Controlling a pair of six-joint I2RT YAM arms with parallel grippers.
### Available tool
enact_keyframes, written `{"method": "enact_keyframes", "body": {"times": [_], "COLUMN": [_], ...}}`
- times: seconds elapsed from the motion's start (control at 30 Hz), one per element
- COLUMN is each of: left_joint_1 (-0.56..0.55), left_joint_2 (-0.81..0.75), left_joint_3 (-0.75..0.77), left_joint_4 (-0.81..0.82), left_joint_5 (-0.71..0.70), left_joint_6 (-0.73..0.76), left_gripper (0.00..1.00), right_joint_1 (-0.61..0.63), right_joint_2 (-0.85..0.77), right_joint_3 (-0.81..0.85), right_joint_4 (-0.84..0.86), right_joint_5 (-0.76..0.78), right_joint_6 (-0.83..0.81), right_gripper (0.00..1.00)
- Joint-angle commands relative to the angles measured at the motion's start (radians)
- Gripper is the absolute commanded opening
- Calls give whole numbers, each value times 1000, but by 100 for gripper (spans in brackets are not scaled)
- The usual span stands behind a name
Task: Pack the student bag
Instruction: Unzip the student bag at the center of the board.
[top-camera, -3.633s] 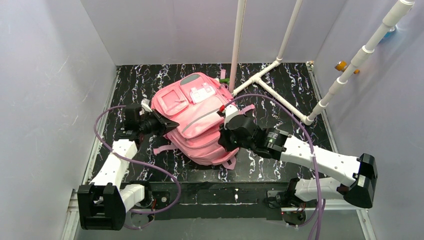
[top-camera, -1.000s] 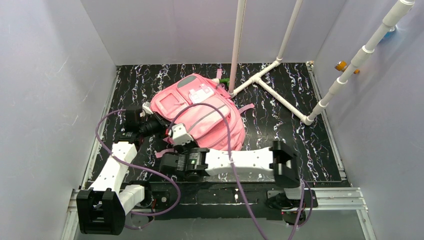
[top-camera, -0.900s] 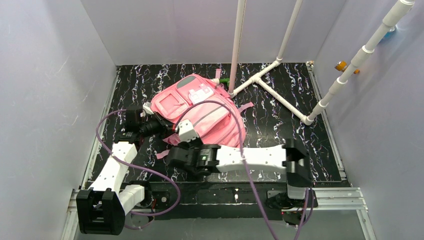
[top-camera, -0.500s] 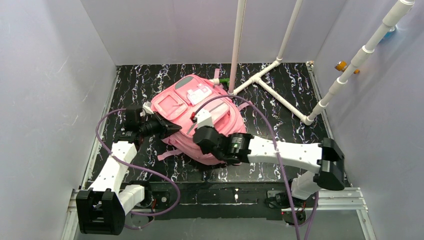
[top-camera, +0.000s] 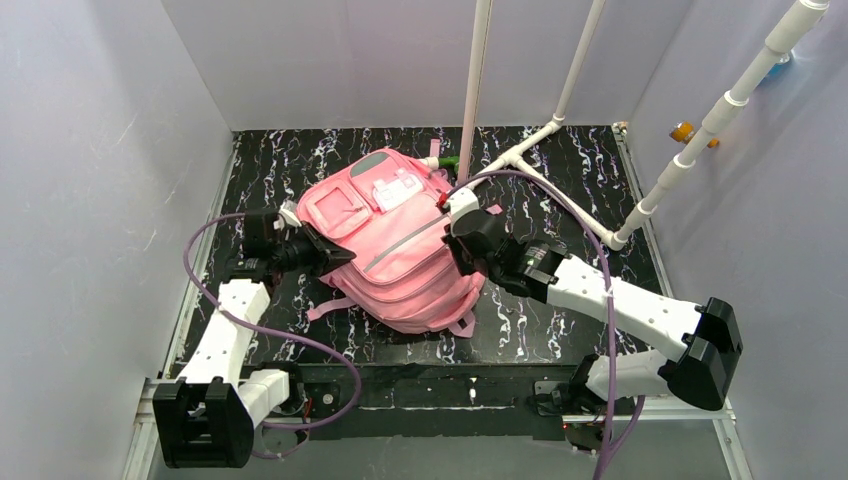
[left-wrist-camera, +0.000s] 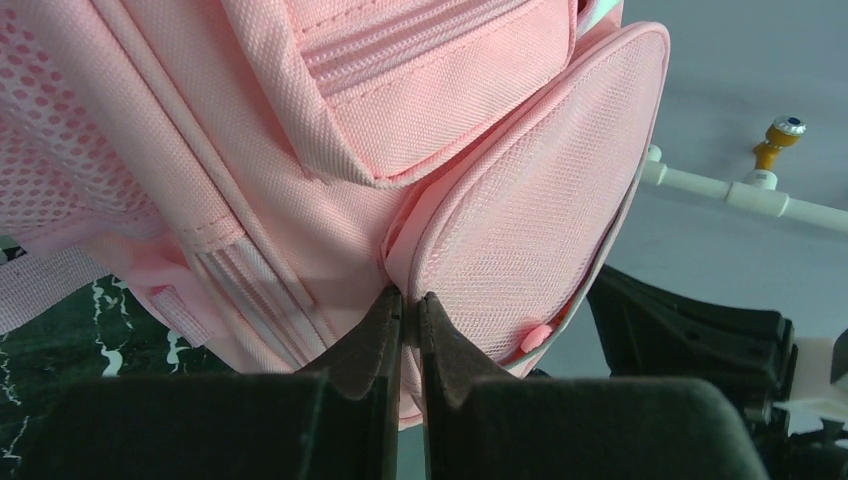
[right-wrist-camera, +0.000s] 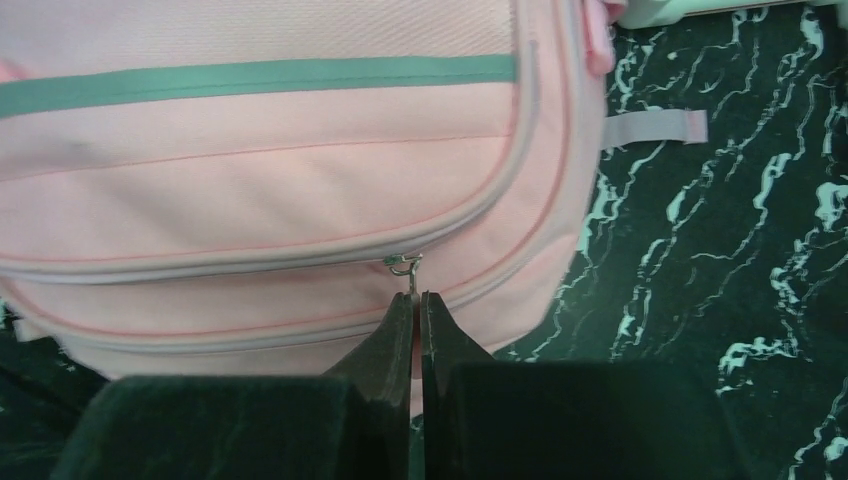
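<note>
The student bag, a soft pink backpack, lies flat in the middle of the black marbled table. At its left edge my left gripper is shut on a fold of its pink fabric; the left wrist view shows the fingertips pinching the seam beside a mesh side pocket. My right gripper is at the bag's right side. In the right wrist view it is shut on a small metal zipper pull on the curved zip line, below the grey strip.
A white pipe frame stands on the table behind and to the right of the bag. A small green object lies by the bag's far end. An orange fitting sits on the slanted pipe at right. Walls close three sides.
My right arm has swung from the bag's near left corner round to its right side, jaws shut throughout. The left gripper has kept its pinch; the bag shifted a little.
</note>
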Motion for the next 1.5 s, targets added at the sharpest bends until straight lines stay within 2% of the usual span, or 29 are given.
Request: {"method": "enact_keyframes", "body": {"times": [0.0, 0.13, 0.17, 0.37, 0.47, 0.53, 0.7, 0.87, 1.0, 1.13, 1.27, 1.47], "left_joint_1": [34, 32, 21, -264, -428, -541, -810, -974, -1045, -1107, -1112, -1112], "left_joint_2": [-30, -57, -75, -207, -207, -203, -186, -167, -119, -83, -44, -21], "left_joint_3": [59, 72, 81, 180, 199, 198, 149, 66, 49, 43, 41, -11], "left_joint_4": [-66, -95, -115, -216, -208, -188, -60, 121, 226, 305, 314, 341], "left_joint_5": [-96, 2, 6, -262, -373, -469, -701, -901, -1023, -1109, -1093, -1121], "left_joint_6": [116, 181, 209, 397, 440, 473, 629, 849, 1015, 1133, 1158, 1115], "left_gripper": [0, 0, 7, 45, 52, 61, 66, 84, 84, 79, 70, 62], "right_joint_1": [-79, -79, -79, -79, -79, -79, -79, -78, -78, -76, -73, -70], "right_joint_2": [-13, -11, -8, -5, -25, -36, -82, -115, -123, -122, -119, -103], "right_joint_3": [-22, -20, -20, -67, -96, -107, -130, -137, -142, -146, -141, -127], "right_joint_4": [-8, 49, 55, 138, 194, 211, 245, 271, 292, 298, 303, 294], "right_joint_5": [-39, -102, -114, -234, -291, -321, -373, -432, -496, -515, -528, -536], "right_joint_6": [-139, -118, -116, -73, -39, -13, 38, 93, 127, 140, 146, 142], "right_gripper": [1, 1, 1, 1, 1, 1, 1, 1, 1, 1, 1, 1]}}
